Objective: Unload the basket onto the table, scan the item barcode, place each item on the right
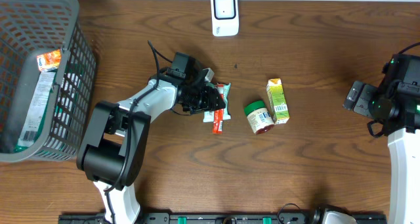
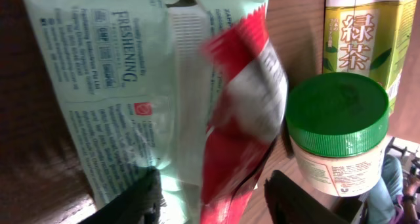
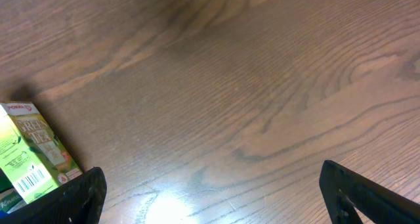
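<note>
Now: left pincer (image 1: 213,100) released, jaws straddling red sachet (image 2: 243,99) (likely light, crinkly, slippery, floppy); best pinched flat across sealed end.

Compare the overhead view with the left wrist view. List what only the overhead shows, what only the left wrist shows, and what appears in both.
Only the overhead view shows the grey basket at the left, the white scanner at the table's far edge, and the right arm. Only the left wrist view shows the readable print on the pale green packet and the Chinese characters on the green tea carton. Both views show that carton, the red-and-white sachet and the green-lidded jar.
</note>
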### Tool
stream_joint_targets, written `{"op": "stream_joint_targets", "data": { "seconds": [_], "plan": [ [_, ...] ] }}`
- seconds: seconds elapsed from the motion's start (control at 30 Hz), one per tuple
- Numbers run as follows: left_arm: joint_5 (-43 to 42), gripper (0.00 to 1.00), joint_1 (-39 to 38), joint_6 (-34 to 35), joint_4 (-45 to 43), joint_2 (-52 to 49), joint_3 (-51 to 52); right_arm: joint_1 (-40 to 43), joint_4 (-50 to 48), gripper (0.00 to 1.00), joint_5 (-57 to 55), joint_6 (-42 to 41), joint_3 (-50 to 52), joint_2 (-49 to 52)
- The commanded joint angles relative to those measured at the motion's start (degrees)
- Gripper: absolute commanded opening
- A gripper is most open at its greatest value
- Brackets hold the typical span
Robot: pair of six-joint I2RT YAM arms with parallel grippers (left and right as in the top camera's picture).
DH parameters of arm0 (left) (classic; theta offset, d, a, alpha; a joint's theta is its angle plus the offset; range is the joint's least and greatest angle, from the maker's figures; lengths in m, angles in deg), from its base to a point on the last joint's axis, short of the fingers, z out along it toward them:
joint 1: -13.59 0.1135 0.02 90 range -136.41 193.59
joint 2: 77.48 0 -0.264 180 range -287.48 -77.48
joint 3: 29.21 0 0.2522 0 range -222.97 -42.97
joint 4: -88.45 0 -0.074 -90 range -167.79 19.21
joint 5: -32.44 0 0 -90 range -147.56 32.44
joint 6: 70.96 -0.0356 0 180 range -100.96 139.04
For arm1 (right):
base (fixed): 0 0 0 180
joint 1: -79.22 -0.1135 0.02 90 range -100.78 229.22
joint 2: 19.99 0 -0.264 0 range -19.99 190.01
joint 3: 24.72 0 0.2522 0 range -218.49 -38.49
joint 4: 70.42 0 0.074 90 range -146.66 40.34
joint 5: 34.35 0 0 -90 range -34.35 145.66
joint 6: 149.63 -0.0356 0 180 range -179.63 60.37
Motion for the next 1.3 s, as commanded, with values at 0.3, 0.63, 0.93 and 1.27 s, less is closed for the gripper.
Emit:
{"op": "stream_joint_targets", "data": {
  "seconds": [0.3, 0.63, 0.93, 1.27],
  "plan": [
    [15.15, 0.57, 1.11, -1.2, 1.77, 1.29, 2.21, 0.24, 0.09, 0.99, -0.37, 0.42, -0.37, -0.31],
    [14.99, 0.64, 1.01, -1.18, 5.2, 12.61, 2.21, 0.24, 0.09, 0.99, -0.37, 0.42, -0.37, -0.31],
    [36.98, 0.12, 1.01, -1.2, 4.46, 12.15, 2.21, 0.24, 0.09, 0.99, -0.37, 0.42, -0.37, -0.31],
    [42.36, 0.11, 1.01, -1.22, -2.43, 5.25, 2.25, 0.24, 0.09, 0.99, -0.37, 0.42, -0.37, -0.31]
  ]
}}
